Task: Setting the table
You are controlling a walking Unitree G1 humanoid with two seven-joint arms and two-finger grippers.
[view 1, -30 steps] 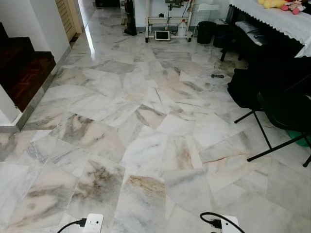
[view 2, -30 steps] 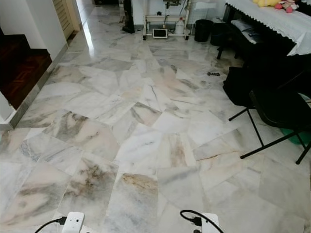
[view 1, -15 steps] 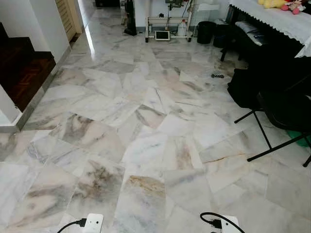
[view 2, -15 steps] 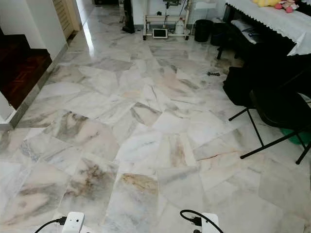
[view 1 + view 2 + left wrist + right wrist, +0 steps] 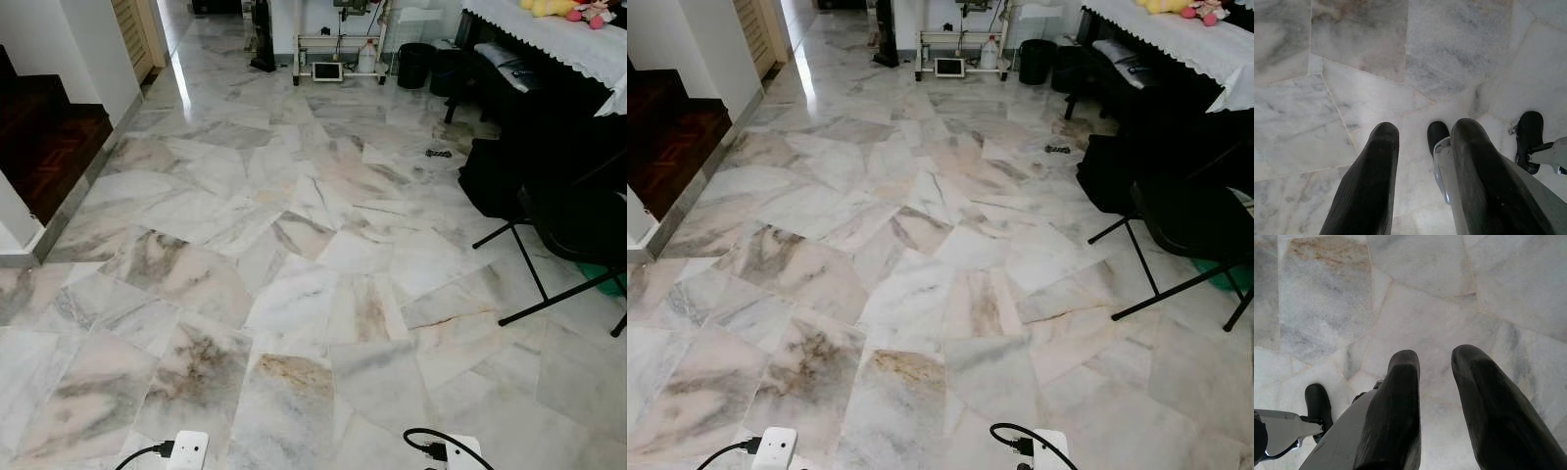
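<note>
In the left wrist view my left gripper (image 5: pixel 1426 129) hangs open over the marble floor (image 5: pixel 1366 98), with nothing between its black fingers (image 5: pixel 1376 176). My right gripper (image 5: pixel 1436 356) also hangs open above the floor, holding nothing. My own black feet (image 5: pixel 1437 137) show beneath the fingers. No tableware is in sight. At the far right stands dark furniture under a white lace cloth (image 5: pixel 558 34) with plush toys (image 5: pixel 568 10) on it.
A black folding chair (image 5: pixel 573 220) and a black bag (image 5: pixel 490 176) stand at the right. Dark wooden steps (image 5: pixel 44 137) lie at the left. A white rack (image 5: pixel 338 49) and a black bin (image 5: pixel 414 64) stand at the far end. Marble floor (image 5: pixel 294 255) stretches ahead.
</note>
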